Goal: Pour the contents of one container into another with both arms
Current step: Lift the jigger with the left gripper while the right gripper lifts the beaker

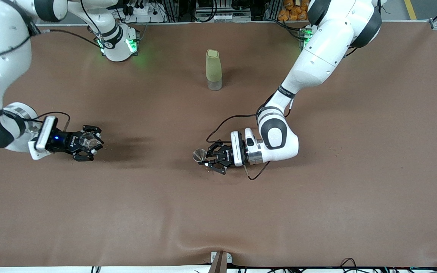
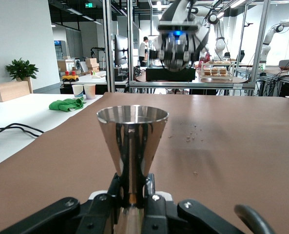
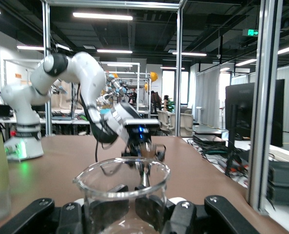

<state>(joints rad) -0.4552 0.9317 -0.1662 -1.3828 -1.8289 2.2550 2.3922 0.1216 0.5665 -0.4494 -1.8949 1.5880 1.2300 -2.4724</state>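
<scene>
You see the brown table (image 1: 317, 212) with a tall green bottle (image 1: 213, 70) standing near the bases. Your right gripper (image 1: 89, 143) clamps a clear glass beaker (image 3: 122, 192) (upright) over the right arm's end; your left gripper (image 1: 212, 157) grips a steel funnel-shaped cup (image 2: 131, 141) over mid-table.

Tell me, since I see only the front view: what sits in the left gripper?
Observer: The left gripper is shut on a steel funnel, wide mouth up.
Operator: And the right gripper?
Observer: The right gripper is shut on a clear glass beaker with a pouring lip.
Operator: Anything in the beaker?
Observer: Its visible upper part looks empty; the bottom is hidden.
</scene>
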